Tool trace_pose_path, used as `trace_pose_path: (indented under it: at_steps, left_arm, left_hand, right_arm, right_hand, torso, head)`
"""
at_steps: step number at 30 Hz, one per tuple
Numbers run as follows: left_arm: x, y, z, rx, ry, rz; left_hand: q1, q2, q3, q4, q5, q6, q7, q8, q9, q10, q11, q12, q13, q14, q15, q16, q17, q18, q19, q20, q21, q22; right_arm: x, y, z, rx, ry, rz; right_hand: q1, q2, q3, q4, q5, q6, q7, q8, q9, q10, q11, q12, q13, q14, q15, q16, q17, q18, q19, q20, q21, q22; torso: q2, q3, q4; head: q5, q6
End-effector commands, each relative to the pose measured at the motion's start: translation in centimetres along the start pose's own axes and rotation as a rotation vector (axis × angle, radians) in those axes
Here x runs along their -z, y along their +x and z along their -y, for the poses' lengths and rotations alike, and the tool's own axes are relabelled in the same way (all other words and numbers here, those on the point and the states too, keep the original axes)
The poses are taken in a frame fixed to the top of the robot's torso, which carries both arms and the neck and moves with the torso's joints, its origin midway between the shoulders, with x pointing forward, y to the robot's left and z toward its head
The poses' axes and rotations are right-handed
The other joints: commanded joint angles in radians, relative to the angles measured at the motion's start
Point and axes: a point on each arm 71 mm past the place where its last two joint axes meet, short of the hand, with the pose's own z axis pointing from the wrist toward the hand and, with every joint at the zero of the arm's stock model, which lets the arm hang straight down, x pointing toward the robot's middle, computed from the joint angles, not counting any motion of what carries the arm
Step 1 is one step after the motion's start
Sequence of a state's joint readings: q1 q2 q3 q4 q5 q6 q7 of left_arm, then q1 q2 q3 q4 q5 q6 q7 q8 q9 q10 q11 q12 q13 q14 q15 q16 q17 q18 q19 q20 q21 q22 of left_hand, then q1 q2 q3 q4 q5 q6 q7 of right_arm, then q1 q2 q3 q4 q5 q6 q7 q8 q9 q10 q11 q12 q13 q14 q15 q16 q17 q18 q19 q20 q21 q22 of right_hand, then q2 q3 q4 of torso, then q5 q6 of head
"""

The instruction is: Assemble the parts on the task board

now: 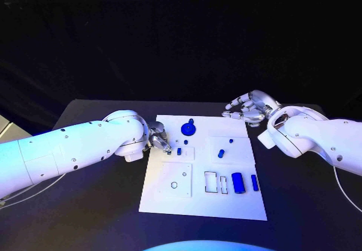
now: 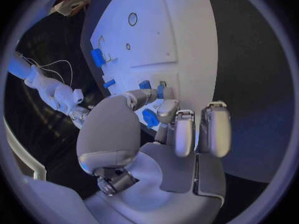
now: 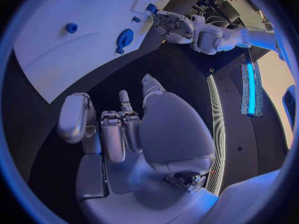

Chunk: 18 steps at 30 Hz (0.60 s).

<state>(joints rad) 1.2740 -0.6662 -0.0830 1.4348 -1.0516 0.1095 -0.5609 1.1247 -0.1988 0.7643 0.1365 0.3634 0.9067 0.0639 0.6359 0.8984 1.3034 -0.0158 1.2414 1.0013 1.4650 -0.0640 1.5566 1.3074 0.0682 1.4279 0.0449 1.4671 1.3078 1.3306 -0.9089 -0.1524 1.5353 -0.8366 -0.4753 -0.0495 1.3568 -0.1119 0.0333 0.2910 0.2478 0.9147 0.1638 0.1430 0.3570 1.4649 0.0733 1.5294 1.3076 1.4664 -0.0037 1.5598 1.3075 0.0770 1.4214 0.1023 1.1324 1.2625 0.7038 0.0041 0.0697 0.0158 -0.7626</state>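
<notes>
The white task board point(image 1: 202, 206) lies mid-table. On it are a round blue part point(image 1: 189, 127), a small blue part point(image 1: 179, 151) in a square recess, a blue peg point(image 1: 221, 153), a blue cylinder point(image 1: 238, 182) and a blue bar point(image 1: 255, 182). My left hand point(image 1: 158, 140) hovers at the board's left edge, thumb and one finger drawn together beside the small part point(image 2: 161, 90). Another blue piece point(image 2: 150, 117) shows between thumb and finger; whether it is held is unclear. My right hand point(image 1: 245, 110) hangs off the board's far right corner, fingers apart, holding nothing.
Near my body the board carries an oval hole point(image 1: 175, 184) and two rectangular slots point(image 1: 216, 183). The black table point(image 1: 98, 209) stretches bare on both sides of the board. My right forearm point(image 1: 302, 133) reaches over the table's right side.
</notes>
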Motion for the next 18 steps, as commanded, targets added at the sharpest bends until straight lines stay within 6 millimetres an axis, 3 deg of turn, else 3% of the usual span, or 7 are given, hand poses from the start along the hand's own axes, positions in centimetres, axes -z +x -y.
trace_pose_path:
  at_steps: [1, 18]
  left_arm:
    - [-0.06, 0.51, -0.12, -0.002, -0.010, -0.036]
    - [-0.01, 0.69, -0.16, 0.013, -0.009, -0.061]
  left_hand:
    - [-0.003, 0.009, 0.163, -0.164, 0.006, 0.011, -0.003, 0.005, 0.003, 0.009, 0.001, 0.004, 0.003, 0.100, -0.005, 0.005, 0.245, -0.019, 0.006, -0.001, 0.007, 0.054]
    - [-0.004, 0.008, 0.165, -0.167, 0.010, 0.012, -0.003, 0.006, 0.003, 0.012, 0.001, 0.007, 0.007, 0.101, -0.005, 0.006, 0.246, -0.019, 0.008, -0.001, 0.008, 0.056]
  right_arm:
    - [-0.01, 0.13, -0.04, 0.008, -0.009, -0.014]
    - [-0.04, 0.16, 0.00, 0.008, -0.009, -0.014]
  right_hand:
    - [-0.006, -0.001, -0.002, -0.001, 0.003, -0.002, -0.005, 0.004, 0.001, 0.064, 0.003, -0.002, 0.222, 0.094, 0.005, -0.004, 0.221, 0.013, -0.005, 0.000, -0.006, 0.000]
    - [-0.006, -0.001, -0.002, -0.001, 0.004, -0.003, -0.005, 0.004, 0.001, 0.064, 0.003, -0.003, 0.222, 0.094, 0.005, -0.004, 0.221, 0.013, -0.005, -0.001, -0.007, 0.000]
  torso:
    - [0.000, 0.0004, -0.0001]
    - [0.000, 0.0000, -0.0001]
  head:
    - [0.001, -0.001]
    - [0.001, -0.003]
